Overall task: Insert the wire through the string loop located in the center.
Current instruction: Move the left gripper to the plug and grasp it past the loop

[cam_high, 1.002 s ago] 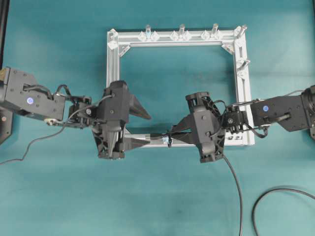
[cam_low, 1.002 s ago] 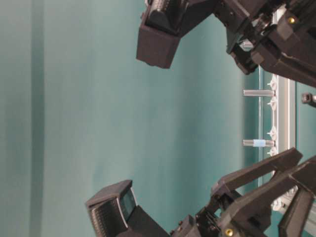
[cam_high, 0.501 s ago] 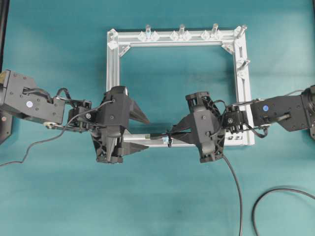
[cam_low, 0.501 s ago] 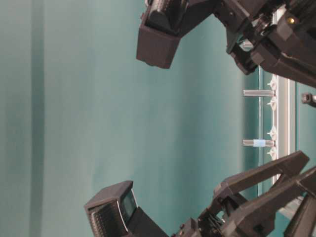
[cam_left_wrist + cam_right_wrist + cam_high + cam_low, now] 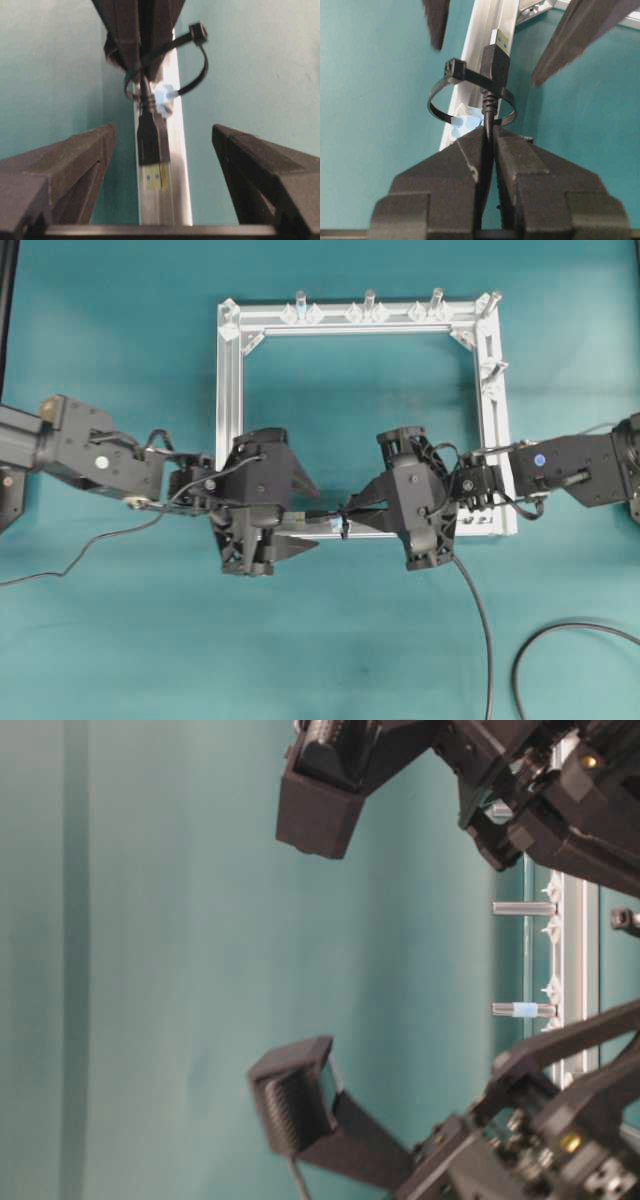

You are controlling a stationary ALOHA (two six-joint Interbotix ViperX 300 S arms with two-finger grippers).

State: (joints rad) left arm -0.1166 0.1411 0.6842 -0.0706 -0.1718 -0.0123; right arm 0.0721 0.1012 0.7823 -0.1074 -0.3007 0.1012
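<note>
The wire's black plug [image 5: 152, 142] with its yellowish tip lies along the silver frame bar [image 5: 167, 205]. It has passed through the black string loop [image 5: 199, 70]. My left gripper [image 5: 160, 172] is open, with its fingers on either side of the plug and not touching it. My right gripper [image 5: 489, 140] is shut on the wire just behind the loop [image 5: 445, 95]; the plug [image 5: 496, 62] points away from it. In the overhead view the left gripper [image 5: 316, 515] and the right gripper [image 5: 354, 516] face each other at the loop [image 5: 343, 523].
The square silver frame [image 5: 230, 390] carries upright pegs [image 5: 369, 300] on its far bar and its right side. The wire's slack [image 5: 560, 630] trails over the teal table at the lower right. Blue tape [image 5: 465, 122] sits under the loop.
My left arm has moved right toward the loop, and its open fingers now flank the plug. The right arm and the wire have not moved.
</note>
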